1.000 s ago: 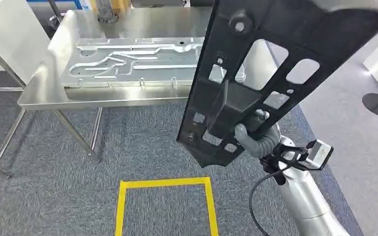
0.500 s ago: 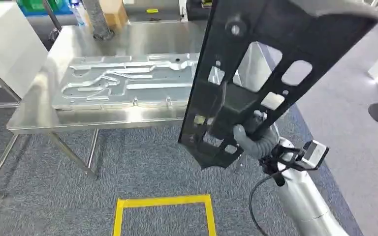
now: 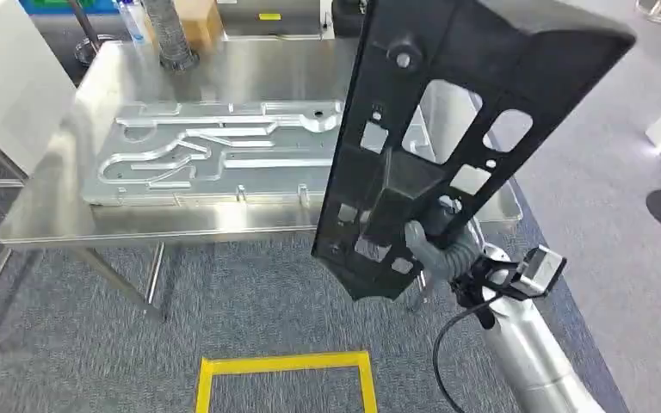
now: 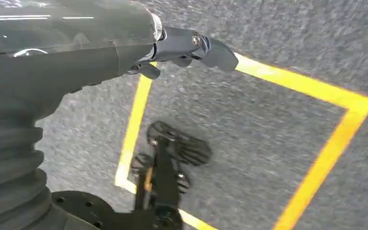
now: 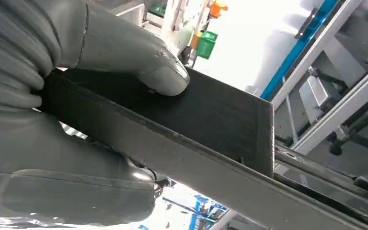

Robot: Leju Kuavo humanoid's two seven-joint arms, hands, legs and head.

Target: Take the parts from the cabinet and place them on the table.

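Yellow tape square (image 3: pixel 284 379) marks grey carpet (image 3: pixel 95 344).

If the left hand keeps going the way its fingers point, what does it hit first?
Probably just the grey carpet floor, near the yellow tape square; the left hand hangs open, nothing between them as far as this shows.

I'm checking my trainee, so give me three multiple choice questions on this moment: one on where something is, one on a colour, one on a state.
1. Where does the silver stamped panel lie?
A. on the steel table
B. on the carpet
C. in the left hand

2. What colour is the floor tape?
A. red
B. yellow
C. white

3. What is the right hand doing?
A. hanging empty
B. resting on the table
C. gripping the black part

Key: 1 A, it lies flat on the tabletop; 2 B, a yellow outline on grey carpet; 3 C, thumb and fingers clamp the part's lower end.
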